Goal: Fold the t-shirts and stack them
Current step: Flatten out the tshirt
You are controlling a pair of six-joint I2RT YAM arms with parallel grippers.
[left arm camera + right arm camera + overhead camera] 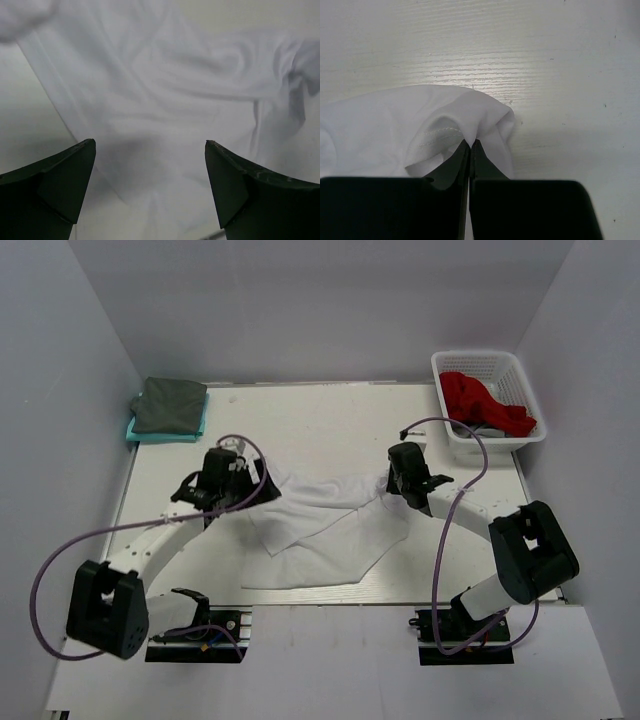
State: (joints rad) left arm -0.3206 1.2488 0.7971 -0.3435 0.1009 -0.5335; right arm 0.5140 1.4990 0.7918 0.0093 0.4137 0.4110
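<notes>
A white t-shirt lies crumpled across the middle of the table. My right gripper is shut on a bunched edge of the white t-shirt, seen at the shirt's right end in the top view. My left gripper is open, its jaws wide apart just above the white cloth, at the shirt's left end. A folded dark grey-green t-shirt rests on a folded teal one at the far left. Red cloth lies in the basket.
A white plastic lattice basket stands at the far right corner, with a bit of grey cloth under the red. Purple cables loop from both arms. White walls enclose the table.
</notes>
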